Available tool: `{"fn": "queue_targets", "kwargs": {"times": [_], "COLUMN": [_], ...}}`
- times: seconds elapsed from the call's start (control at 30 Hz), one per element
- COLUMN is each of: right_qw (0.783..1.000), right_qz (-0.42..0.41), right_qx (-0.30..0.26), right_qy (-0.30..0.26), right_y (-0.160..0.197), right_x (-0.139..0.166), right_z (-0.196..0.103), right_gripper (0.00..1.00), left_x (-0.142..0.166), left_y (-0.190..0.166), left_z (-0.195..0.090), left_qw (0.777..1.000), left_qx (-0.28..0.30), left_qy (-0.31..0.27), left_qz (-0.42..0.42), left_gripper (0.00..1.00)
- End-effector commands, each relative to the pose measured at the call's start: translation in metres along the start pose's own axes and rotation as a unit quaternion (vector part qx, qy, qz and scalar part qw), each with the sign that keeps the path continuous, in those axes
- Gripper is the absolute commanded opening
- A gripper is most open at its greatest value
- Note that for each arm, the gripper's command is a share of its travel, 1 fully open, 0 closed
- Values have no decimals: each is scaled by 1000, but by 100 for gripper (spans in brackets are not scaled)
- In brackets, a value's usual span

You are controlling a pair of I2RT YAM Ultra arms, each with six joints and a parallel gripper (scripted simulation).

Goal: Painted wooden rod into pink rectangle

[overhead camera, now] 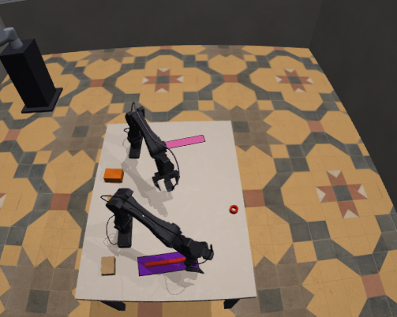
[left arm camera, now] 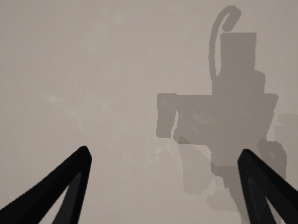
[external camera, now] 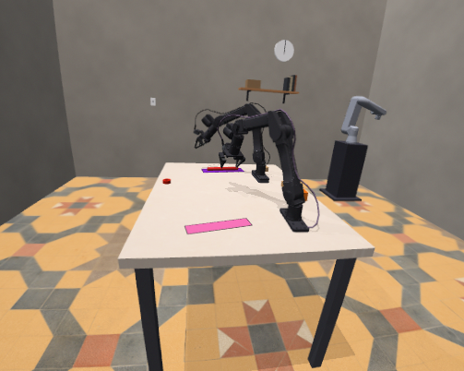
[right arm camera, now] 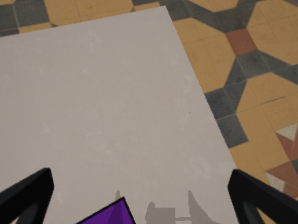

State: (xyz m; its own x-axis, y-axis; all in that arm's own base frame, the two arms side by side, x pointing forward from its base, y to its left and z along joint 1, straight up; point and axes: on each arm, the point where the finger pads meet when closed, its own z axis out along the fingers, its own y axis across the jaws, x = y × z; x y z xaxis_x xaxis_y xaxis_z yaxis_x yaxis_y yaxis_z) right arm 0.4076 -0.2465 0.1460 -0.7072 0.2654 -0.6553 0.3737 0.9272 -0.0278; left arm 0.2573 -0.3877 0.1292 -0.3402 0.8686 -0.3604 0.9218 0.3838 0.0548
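Because the right arm crosses above one end of the glossy purple rectangle [overhead camera: 142, 271] [external camera: 205, 171] [right arm camera: 107, 215], the top view hides part of the red painted wooden rod [overhead camera: 164, 262] [external camera: 221, 169] lying lengthwise on it. The right gripper [overhead camera: 207, 263] [external camera: 196, 139] [right arm camera: 144, 177] is wide open above the purple rectangle's hidden end, holding nothing; its wrist view catches only one purple corner, cut off at the bottom.

Well apart from the purple rectangle, toward the table's other end, lies the narrow pink rectangle [overhead camera: 188, 141] [external camera: 219, 226], bare of the rod; the left arm covers one end in the top view. Between the two rectangles hangs the left gripper [overhead camera: 163, 188] [external camera: 230, 166] [left arm camera: 161, 153], jaws spread and empty, over tabletop and shadow.

A tan block [overhead camera: 108, 265] sits near the purple rectangle's visible end. Farther off are an orange block [overhead camera: 114, 174] [external camera: 304, 195], mostly hidden in the exterior view, and a small red ring [overhead camera: 230, 209] [external camera: 166, 181].
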Motion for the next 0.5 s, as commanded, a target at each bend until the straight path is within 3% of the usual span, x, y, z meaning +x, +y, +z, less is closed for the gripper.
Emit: {"fn": "queue_targets", "kwargs": {"times": [0.0,0.4,0.47], "right_qw": [1000,993,993], "right_qz": [26,95,95], "right_qx": [15,32,32], "right_qy": [-3,66,66], "right_y": [-6,-2,-2], "right_x": [6,92,92], "right_z": [-26,-73,-73], "right_gripper": [100,100,100], "left_x": [-44,-101,-101], "left_y": [-3,-61,-61], "left_z": [-17,-70,-70], "left_qw": [993,948,948], "left_qx": [-15,21,21], "left_qy": [-114,-316,-316], "left_qz": [-14,-11,-11], "left_gripper": [100,100,100]}}
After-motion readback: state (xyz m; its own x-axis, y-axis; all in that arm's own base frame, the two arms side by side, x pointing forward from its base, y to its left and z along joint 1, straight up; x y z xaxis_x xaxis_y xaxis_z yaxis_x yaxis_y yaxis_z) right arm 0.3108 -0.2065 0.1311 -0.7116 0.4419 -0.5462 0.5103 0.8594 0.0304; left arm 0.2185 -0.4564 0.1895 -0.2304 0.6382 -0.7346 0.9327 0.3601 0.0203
